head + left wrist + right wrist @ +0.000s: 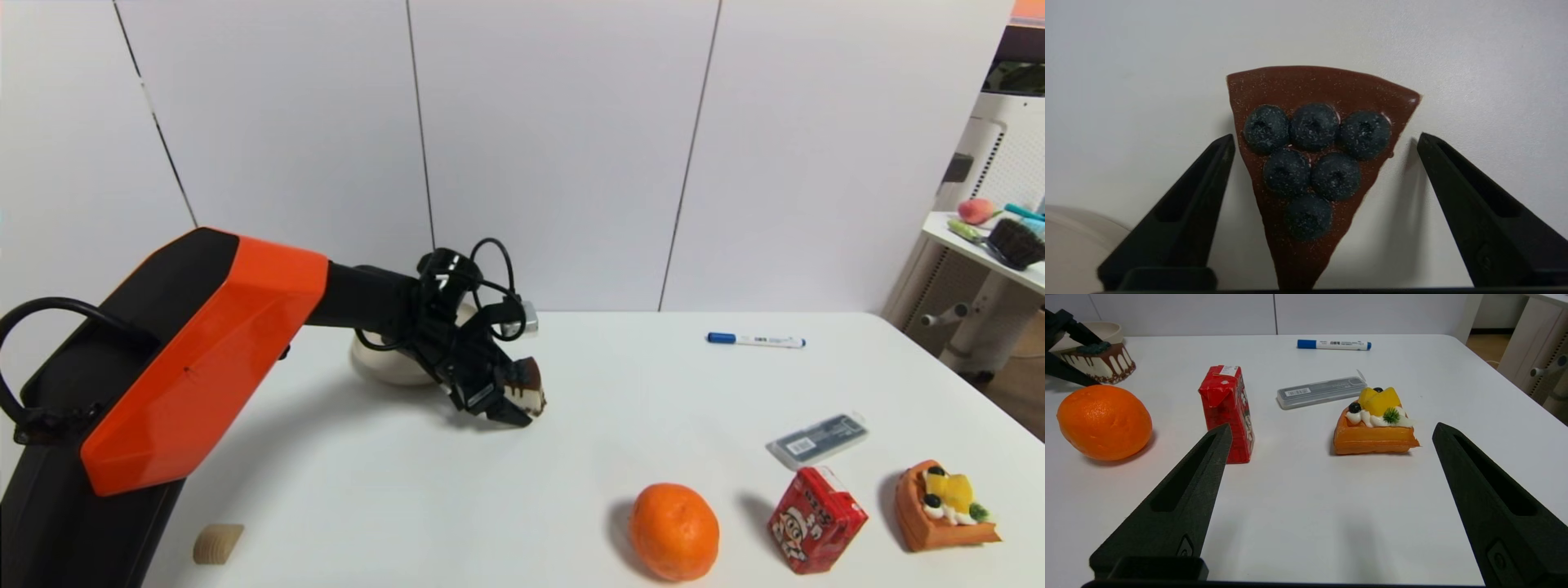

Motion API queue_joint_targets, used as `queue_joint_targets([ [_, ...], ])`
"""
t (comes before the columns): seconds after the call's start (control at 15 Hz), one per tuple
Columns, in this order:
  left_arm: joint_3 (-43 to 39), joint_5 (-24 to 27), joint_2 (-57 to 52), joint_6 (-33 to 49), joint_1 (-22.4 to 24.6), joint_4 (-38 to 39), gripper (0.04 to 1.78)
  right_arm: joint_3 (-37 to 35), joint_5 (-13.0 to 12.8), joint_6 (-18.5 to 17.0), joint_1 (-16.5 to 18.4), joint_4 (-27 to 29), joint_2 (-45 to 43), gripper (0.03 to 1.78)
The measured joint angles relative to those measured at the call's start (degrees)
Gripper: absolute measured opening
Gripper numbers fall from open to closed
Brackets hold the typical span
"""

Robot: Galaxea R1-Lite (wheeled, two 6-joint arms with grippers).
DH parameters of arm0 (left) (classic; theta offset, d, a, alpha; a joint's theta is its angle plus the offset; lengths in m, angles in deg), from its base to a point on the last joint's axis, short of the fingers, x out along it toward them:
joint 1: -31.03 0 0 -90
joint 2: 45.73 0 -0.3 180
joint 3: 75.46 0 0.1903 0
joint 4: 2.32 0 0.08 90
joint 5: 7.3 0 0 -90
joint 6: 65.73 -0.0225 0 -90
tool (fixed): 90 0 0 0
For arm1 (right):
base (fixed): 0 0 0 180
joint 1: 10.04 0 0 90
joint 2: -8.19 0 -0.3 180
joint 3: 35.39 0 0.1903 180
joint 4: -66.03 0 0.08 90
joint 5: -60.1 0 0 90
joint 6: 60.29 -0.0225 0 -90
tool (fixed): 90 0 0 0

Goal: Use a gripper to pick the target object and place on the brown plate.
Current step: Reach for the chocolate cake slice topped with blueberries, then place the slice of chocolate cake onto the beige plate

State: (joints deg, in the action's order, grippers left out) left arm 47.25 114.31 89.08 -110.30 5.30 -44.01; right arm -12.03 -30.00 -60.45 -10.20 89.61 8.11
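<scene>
The target cake slice sits on the white table, with a chocolate top and several dark berries. My left gripper is open and straddles the wedge, one finger close by its side and the other finger well apart from it. The brown plate lies just behind the left gripper, partly hidden by the wrist; its rim shows in the left wrist view and the right wrist view. The cake also shows in the right wrist view. My right gripper is open and empty, over the table's near right part.
An orange, a red drink carton, an orange fruit-topped tart slice and a grey case lie at the front right. A blue-capped marker lies at the back. A small wooden piece sits front left.
</scene>
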Motion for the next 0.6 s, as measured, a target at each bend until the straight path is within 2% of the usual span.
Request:
queue_joint_targets([
  [0.2,1.32,0.00,0.50,0.00,-0.11,0.05,1.03,0.00,0.00,-0.02,0.00,0.00,0.00,1.69],
  [0.47,1.57,0.02,0.09,0.20,-0.26,-0.09,0.66,0.00,0.00,-0.02,0.00,-0.04,0.00,1.69],
  [0.6,1.57,0.00,-1.08,0.48,-0.28,-0.15,0.66,0.00,0.02,-0.02,0.00,-0.01,0.00,1.69],
])
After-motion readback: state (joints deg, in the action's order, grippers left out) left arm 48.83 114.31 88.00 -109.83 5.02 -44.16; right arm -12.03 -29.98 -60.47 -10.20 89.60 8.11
